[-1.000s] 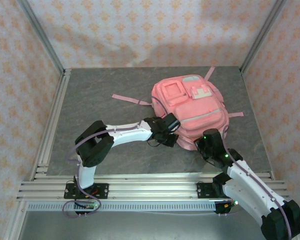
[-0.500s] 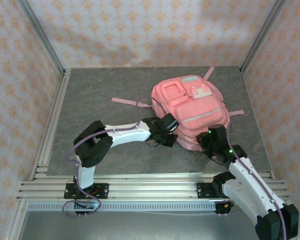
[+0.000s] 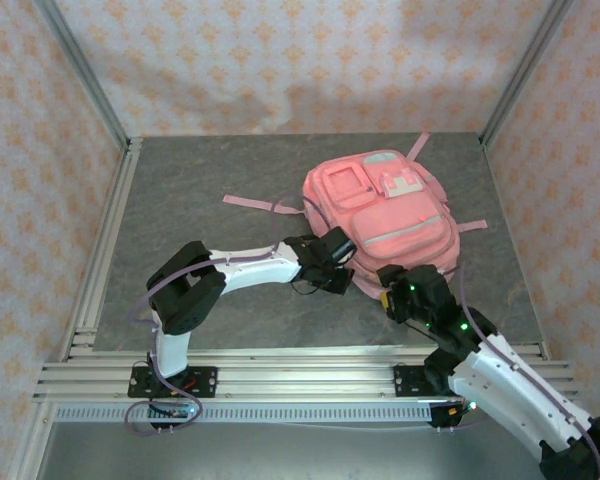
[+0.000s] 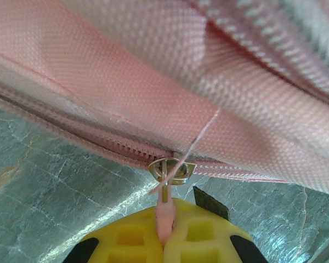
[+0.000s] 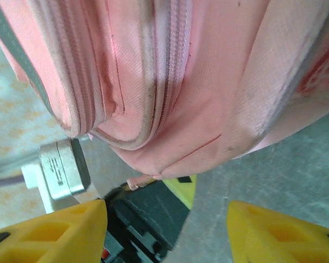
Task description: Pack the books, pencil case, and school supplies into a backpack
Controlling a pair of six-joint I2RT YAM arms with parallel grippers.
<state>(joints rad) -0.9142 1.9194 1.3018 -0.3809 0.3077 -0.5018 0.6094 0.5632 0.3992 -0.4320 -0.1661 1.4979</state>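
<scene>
Left wrist view: left gripper (image 4: pixel 164 238) jaws are closed on the pink zipper pull (image 4: pixel 163 213) of the backpack (image 4: pixel 153 82), lying right of centre on the surface (image 4: pixel 55 186). Right gripper (image 5: pixel 167 219) jaws stand open beside it. Better to pull steadily along the zipper (image 4: pixel 98 145), not upward.

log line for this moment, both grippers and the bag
left gripper: shut on zipper pull | right gripper: open, empty, facing backpack | backpack: lying on table

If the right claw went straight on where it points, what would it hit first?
Probably the backpack: its lower edge lies ahead of the right gripper, jaws open. The left gripper is close by, depth unclear.
</scene>
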